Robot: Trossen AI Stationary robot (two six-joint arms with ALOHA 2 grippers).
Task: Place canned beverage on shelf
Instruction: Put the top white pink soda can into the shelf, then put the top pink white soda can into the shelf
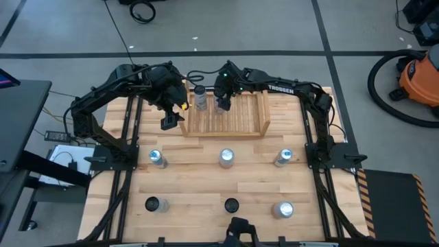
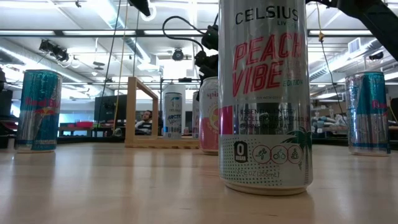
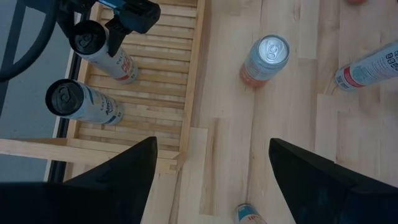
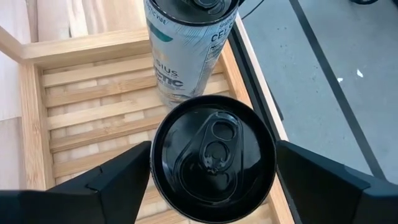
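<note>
1. Where the right gripper [image 4: 211, 177] hangs over the shelf [image 1: 226, 127], its fingers are spread to either side of a black-topped can [image 4: 213, 163], and no contact with the can's sides can be seen.
2. That can is stood upright on the slats, near the shelf's far edge, just beside a white Celsius can [image 4: 186, 43], also upright on the slats.
3. Both cans are placed toward the shelf's left end.
4. The left gripper [image 3: 208, 168] is held above the shelf's left side board [image 3: 191, 81], fingers parted and empty.
5. Six more cans are left on the table [image 1: 192, 206] in front of the shelf, among them a Celsius Peach Vibe can [image 2: 264, 93].
</note>
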